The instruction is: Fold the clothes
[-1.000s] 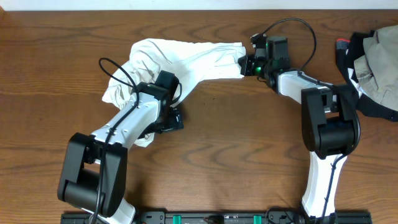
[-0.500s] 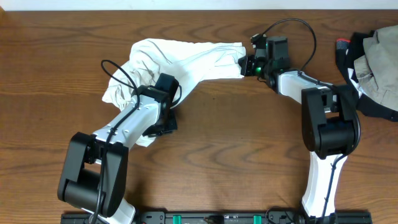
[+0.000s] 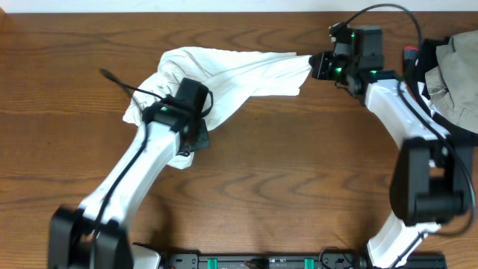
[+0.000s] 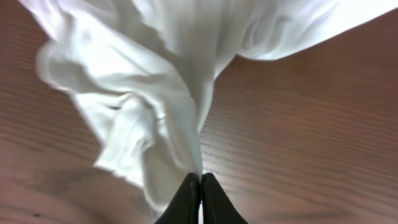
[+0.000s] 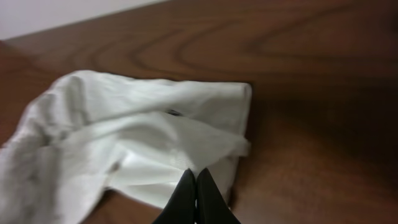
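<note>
Item, the clothes [image 3: 231, 71]: white, bunched across the table [image 3: 314, 172]; my left gripper [image 4: 200, 185] pinched tight on one fold; my right gripper [image 5: 195, 182] likewise on an edge; best drawn apart evenly, kept taut.

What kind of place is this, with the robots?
Probably a robot test lab, not a home: two robot arms at a wooden table, holding a white shirt, more clothes heaped at the edge.

Wooden table [image 3: 299, 172]: crumpled white garment [image 3: 224, 71] upper middle; dark-and-khaki clothes pile [image 3: 452, 75] right edge.
</note>
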`<state>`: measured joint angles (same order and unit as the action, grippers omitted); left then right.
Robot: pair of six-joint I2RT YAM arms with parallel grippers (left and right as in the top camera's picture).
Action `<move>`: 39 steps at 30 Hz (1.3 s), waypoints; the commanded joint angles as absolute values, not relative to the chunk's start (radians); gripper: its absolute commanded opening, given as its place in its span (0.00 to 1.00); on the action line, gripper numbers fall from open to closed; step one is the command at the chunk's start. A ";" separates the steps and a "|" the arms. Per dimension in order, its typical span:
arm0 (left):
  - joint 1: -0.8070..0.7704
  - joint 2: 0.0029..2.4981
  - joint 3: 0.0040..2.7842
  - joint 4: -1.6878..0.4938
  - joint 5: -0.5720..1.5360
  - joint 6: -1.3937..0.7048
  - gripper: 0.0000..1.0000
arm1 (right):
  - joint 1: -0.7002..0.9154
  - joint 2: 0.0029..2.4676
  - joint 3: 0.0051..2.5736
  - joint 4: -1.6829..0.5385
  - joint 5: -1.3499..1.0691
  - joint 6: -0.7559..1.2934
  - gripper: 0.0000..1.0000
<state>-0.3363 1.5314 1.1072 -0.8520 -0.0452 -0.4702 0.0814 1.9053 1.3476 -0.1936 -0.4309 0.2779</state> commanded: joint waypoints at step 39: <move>-0.429 1.659 1.070 -0.896 0.174 -0.236 0.98 | -0.018 1.453 1.361 -0.619 -0.354 0.214 0.01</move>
